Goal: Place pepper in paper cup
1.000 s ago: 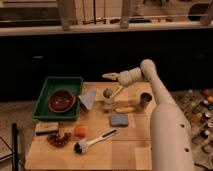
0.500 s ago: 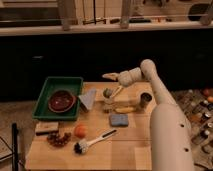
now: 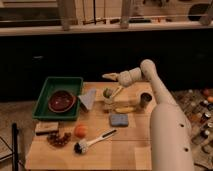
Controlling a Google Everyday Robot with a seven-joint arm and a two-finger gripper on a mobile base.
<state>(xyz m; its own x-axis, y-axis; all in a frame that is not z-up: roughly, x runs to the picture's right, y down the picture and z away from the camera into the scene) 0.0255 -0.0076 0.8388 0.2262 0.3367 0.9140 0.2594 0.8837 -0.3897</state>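
Observation:
The green pepper (image 3: 107,92) sits in the mouth of the white paper cup (image 3: 107,100), which stands upright near the middle of the wooden table. My gripper (image 3: 111,85) hangs just above and to the right of the cup. It is open: one cream finger (image 3: 107,76) points left above the pepper and the other (image 3: 116,93) slants down beside it. Neither finger holds the pepper.
A long yellow item (image 3: 125,109) and a dark metal cup (image 3: 146,100) lie right of the paper cup. A blue sponge (image 3: 119,120), a brush (image 3: 95,140) and an orange fruit (image 3: 80,131) lie in front. A green tray (image 3: 46,90) with a brown bowl (image 3: 61,101) stands left.

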